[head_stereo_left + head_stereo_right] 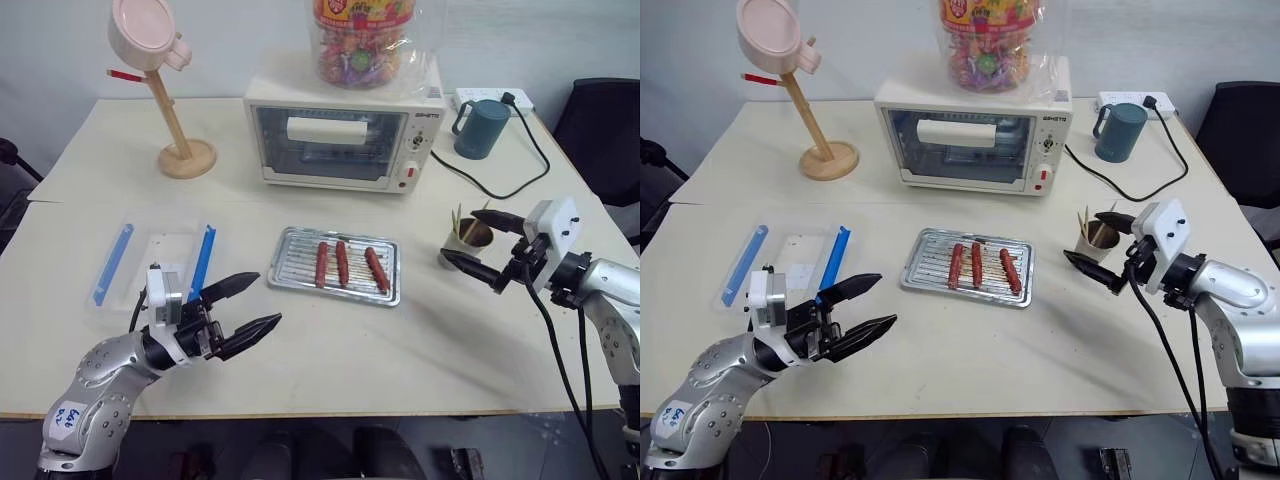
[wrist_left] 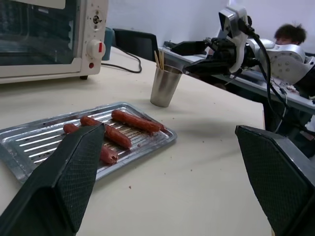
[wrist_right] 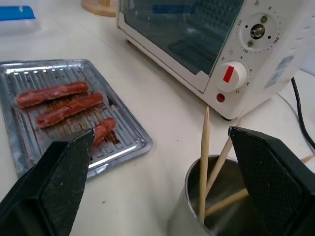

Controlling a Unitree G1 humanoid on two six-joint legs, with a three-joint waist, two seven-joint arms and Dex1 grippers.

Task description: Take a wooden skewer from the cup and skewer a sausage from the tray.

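Wooden skewers stand upright and leaning in the cup, several together, tips above the rim; cup sits on the table toward the robot's right, well apart from the tray; nothing has been drawn out of the cup. Tray lies near the table's middle, in front of the toaster oven; three sausages on its ridged bottom, side by side, not touching; the one nearest the cup is slightly angled.

Right gripper hangs just beside the cup, pointing toward the robot's left; fingers spread wide, one above the rim, one low in front of the cup wall; nothing held; from the right wrist view the cup mouth sits between the two fingers.

Left gripper hovers above the table's near left part, pointing toward the tray; fingers wide apart, empty.

Further out: clear plastic box with blue clips just behind the left gripper; teal mug right of the oven; wooden stand bearing a pink cup at the far left; a jar of colourful sweets atop the oven; white power strip at the far right corner.
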